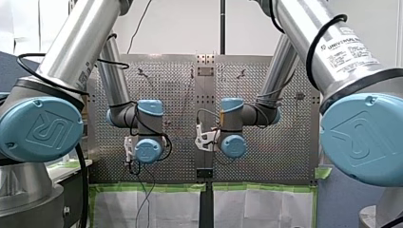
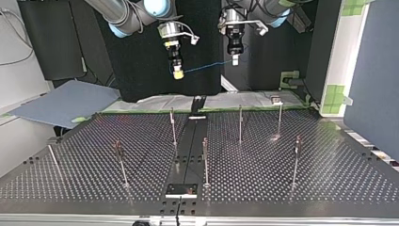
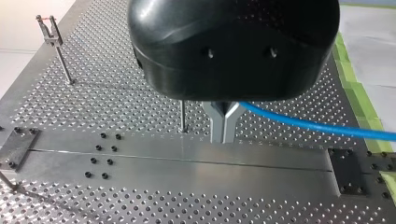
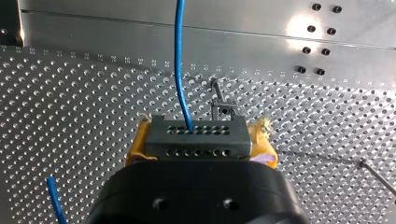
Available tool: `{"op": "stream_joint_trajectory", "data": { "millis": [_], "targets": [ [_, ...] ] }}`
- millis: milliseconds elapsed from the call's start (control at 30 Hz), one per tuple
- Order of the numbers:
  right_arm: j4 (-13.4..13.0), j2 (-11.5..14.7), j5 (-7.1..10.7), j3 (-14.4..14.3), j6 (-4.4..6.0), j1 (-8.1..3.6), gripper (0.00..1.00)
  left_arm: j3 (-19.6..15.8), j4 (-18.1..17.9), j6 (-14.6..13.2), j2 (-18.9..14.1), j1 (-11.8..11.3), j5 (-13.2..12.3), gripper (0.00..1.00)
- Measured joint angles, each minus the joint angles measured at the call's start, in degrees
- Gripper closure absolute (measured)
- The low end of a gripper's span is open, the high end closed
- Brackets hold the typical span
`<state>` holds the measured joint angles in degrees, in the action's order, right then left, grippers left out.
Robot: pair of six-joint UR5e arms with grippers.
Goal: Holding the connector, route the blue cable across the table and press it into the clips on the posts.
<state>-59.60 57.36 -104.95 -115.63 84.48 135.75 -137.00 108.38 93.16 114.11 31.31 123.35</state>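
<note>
We are at the carrying stage, with nothing pressed into a clip yet. Our right gripper (image 4: 198, 145) is clamped on the connector (image 4: 196, 133), its yellow pads (image 4: 264, 140) squeezing the grey block from both sides, and the blue cable (image 4: 180, 70) leaves the connector's face ahead of it. Our left gripper (image 3: 224, 137) has its metal fingers (image 3: 218, 123) pressed together on the cable a little way along, so the line runs out sideways from between them. In the top view the cable hangs as a short, nearly taut span between the two grippers. Both are well above the tabletop (image 2: 306, 181), beyond its far edge and well apart from the posts (image 2: 240, 123). The clips (image 3: 48, 25) at the post tops look empty, as far as we can tell. We judge the next move to be bringing both grippers forward and down together with the span kept tight. The cable then needs lining up over the nearest post's clip before we press down. Slack or a skewed approach would likely let it slide off the clip.
</note>
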Motion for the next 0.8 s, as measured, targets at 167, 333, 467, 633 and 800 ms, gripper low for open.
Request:
{"op": "stream_joint_trajectory", "data": {
  "millis": [167,333,467,633,800],
  "targets": [
    [0.00,0.00,0.00,0.00,0.00,0.00,1.00,0.00,0.00,0.00,0.00,0.00,0.00,1.00],
    [0.00,0.00,0.00,0.00,0.00,0.00,1.00,0.00,0.00,0.00,0.00,0.00,0.00,1.00],
    [0.00,0.00,0.00,0.00,0.00,0.00,1.00,0.00,0.00,0.00,0.00,0.00,0.00,1.00],
    [0.00,0.00,0.00,-0.01,0.00,0.00,1.00,0.03,0.04,0.01,0.00,0.01,-0.01,1.00],
    [0.00,0.00,-0.01,-0.05,0.00,-0.01,1.00,0.66,0.92,-0.13,1.15,0.53,0.06,1.00]
  ]
}}
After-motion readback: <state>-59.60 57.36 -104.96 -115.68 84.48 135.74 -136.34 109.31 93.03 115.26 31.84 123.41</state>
